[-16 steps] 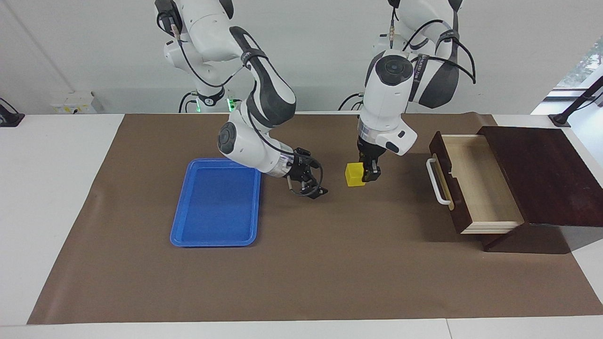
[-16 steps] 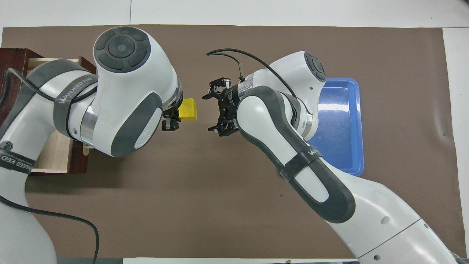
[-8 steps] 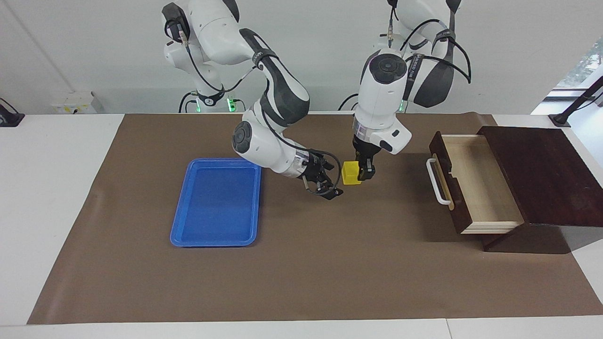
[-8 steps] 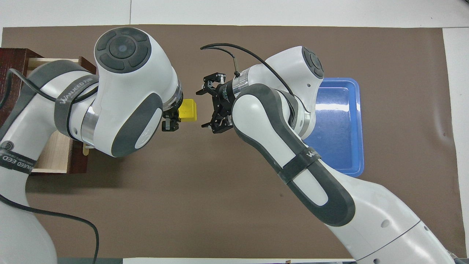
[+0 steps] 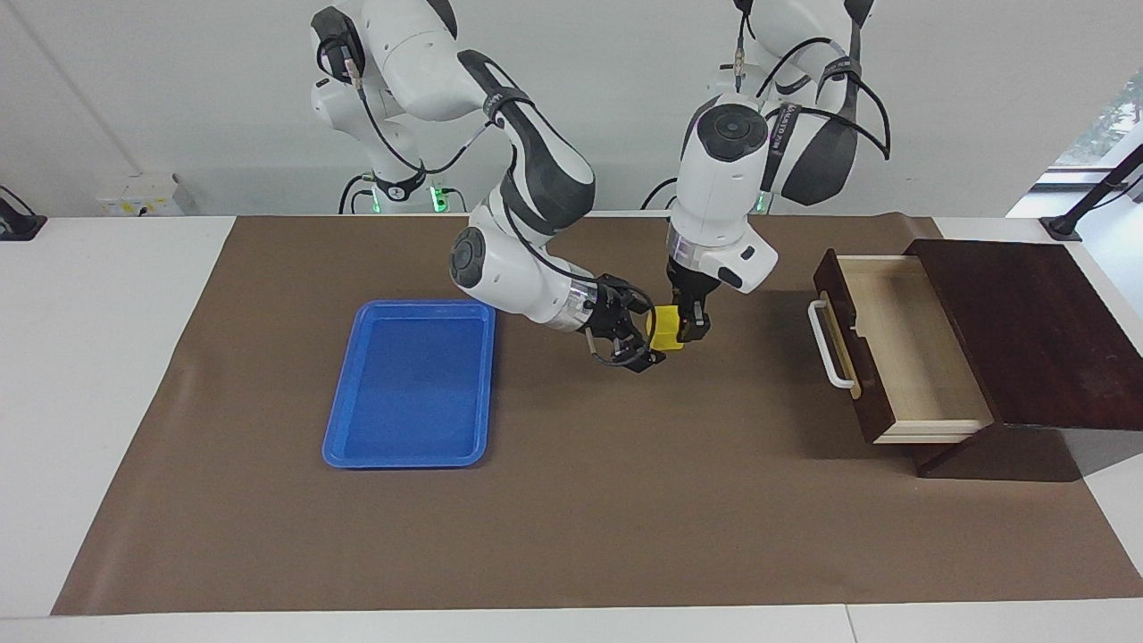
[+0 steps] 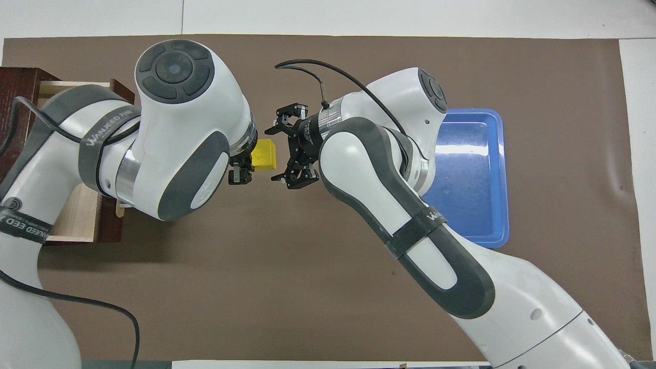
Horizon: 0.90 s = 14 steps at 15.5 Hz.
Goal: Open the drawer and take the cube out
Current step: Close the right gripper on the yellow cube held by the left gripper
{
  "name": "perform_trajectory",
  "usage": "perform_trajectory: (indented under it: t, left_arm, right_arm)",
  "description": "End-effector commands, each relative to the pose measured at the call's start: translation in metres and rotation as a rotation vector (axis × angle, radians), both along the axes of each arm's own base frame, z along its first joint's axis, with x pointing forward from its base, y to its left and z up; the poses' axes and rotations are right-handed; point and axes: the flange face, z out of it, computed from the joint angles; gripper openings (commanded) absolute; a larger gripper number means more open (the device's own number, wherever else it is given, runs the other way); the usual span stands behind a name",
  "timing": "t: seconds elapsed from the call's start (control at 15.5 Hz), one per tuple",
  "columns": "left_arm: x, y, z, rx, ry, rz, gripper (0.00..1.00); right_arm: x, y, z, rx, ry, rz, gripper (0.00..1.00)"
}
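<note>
My left gripper (image 5: 689,327) is shut on the yellow cube (image 5: 664,329) and holds it in the air over the brown mat, between the drawer and the blue tray. The cube also shows in the overhead view (image 6: 265,155), sticking out of the left gripper (image 6: 245,161). My right gripper (image 5: 645,332) is open, turned sideways, with its fingers at either side of the cube's tray-side end (image 6: 273,154); I cannot tell if they touch it. The dark brown drawer (image 5: 902,353) stands pulled open, its pale interior bare, at the left arm's end (image 6: 77,223).
A flat blue tray (image 5: 406,460) lies on the mat toward the right arm's end, also seen from overhead (image 6: 501,179). The drawer's dark cabinet (image 5: 1027,330) sits at the table's edge. The white handle (image 5: 830,353) faces the middle of the mat.
My right gripper has moved from beside the tray toward the cube, and its open fingers now flank it. My left gripper has stayed about where it was with the cube.
</note>
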Motion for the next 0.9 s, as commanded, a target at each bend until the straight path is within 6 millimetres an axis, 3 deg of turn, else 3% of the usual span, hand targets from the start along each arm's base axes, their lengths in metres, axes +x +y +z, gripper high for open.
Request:
perform_trajectory:
  t: [0.0,0.13,0.45,0.84]
  left_arm:
    - [-0.008,0.001,0.003,0.005,0.005,0.042,0.0]
    - [-0.009,0.001,0.002,0.005,0.009,0.053,0.0]
    - [-0.011,0.002,0.0,0.006,0.008,0.052,0.0]
    - [-0.011,0.001,-0.002,0.005,0.007,0.051,0.0]
  right_arm:
    - [-0.004,0.01,-0.003,0.009,0.022,-0.009,0.99]
    - [-0.01,0.012,-0.008,0.002,0.031,0.0,0.99]
    - [-0.014,0.01,0.004,0.006,0.02,-0.007,0.99]
    - [-0.016,0.009,0.0,0.001,0.024,-0.013,0.92]
